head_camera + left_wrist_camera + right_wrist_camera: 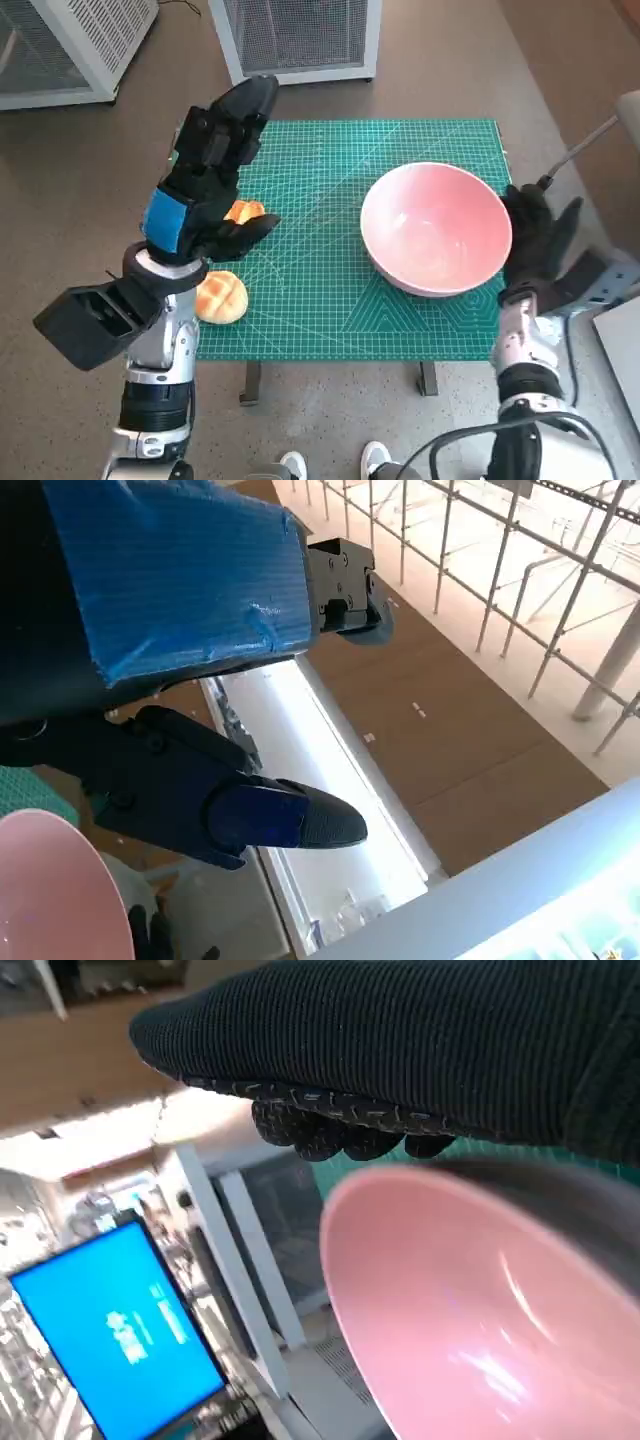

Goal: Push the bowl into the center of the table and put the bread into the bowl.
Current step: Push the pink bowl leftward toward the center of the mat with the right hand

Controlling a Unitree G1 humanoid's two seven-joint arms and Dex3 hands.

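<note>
While the pink bowl [436, 229] sits toward the right side of the green mat [330, 290], the step in hand looks like the push toward the middle. The right hand [540, 245] stands against the bowl's outer right wall, fingers spread and clamped on nothing; the right wrist view shows the glove lying along the rim, so it appears to be touching. To do the push well, the hand should likely stay low on the wall and press steadily leftward, so the bowl slides rather than tips or spins off the fingers.

Nearer the robot, a round bread roll [220, 297] lies at the mat's front left edge, just beside the left forearm. A little farther in, a second orange piece of bread [245, 212] shows partly behind the left hand [205, 185]. That hand is raised above the mat with its fingers apart and nothing in them; it does not touch the farther bread. Both pieces lie well apart from the bowl.

Beyond the table stand white mesh cabinets [300, 40] on the floor.
</note>
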